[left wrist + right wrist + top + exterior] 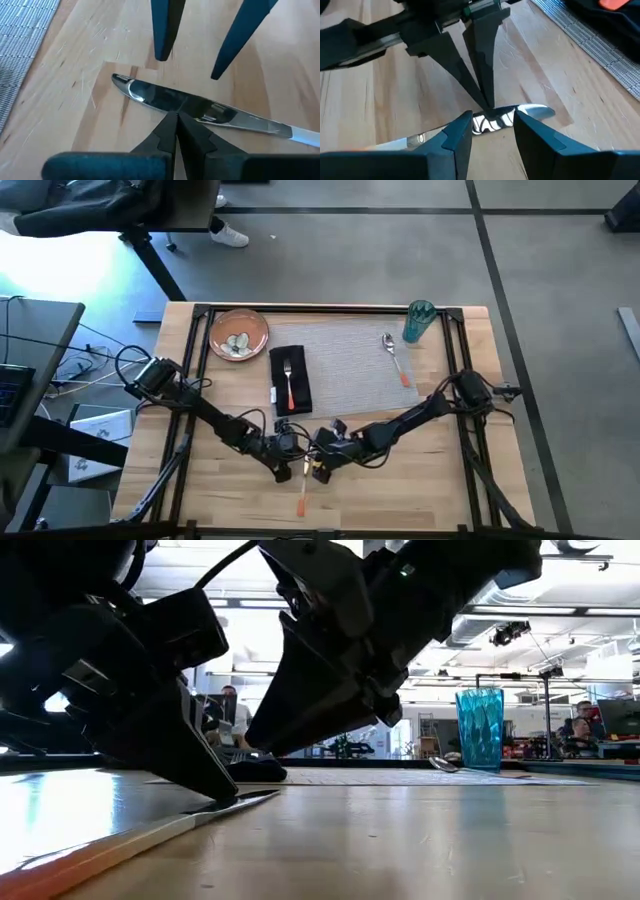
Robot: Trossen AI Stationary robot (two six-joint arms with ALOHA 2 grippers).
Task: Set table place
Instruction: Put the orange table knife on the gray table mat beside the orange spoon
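Knife (200, 107) flat on the table (420, 480) near its front edge, off the placemat (350, 360). Left gripper (176, 117) pinched together, tips on the blade; right gripper (492, 125) spread apart, both fingers on one side of the same blade.

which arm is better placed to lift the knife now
Right, probably. The right gripper is open with its fingers spaced along the knife blade. The left gripper is shut, its tips pressing on the blade, not around it.
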